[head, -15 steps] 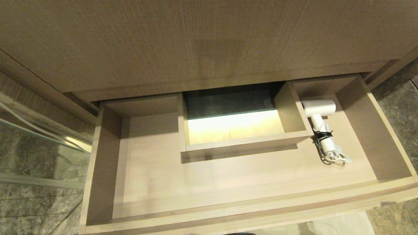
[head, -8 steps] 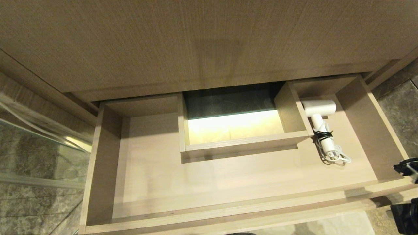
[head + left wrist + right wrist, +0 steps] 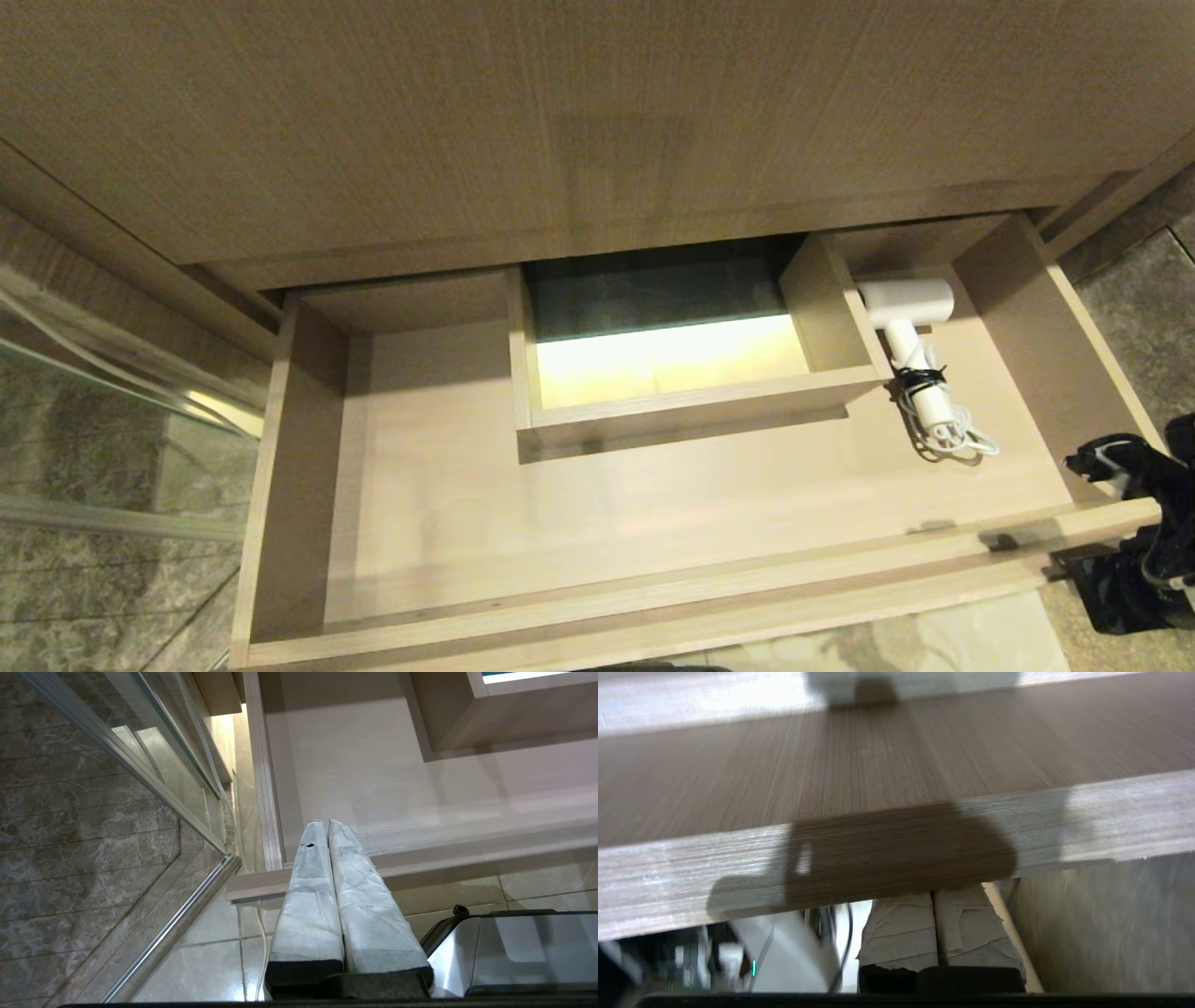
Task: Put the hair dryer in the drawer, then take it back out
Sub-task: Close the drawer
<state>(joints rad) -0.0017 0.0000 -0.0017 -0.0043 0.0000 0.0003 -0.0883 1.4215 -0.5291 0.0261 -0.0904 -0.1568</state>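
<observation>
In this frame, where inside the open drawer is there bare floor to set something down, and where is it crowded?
The drawer floor is bare across its left arm and the wide front strip between the front wall and the rectangular cut-out. Only the right arm is crowded: the hair dryer and its cord lie there, beside the cut-out's wall.

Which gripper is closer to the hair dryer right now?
Right. The right gripper sits at the drawer's right front corner, near the hair dryer; the left gripper hangs by the left front corner.
</observation>
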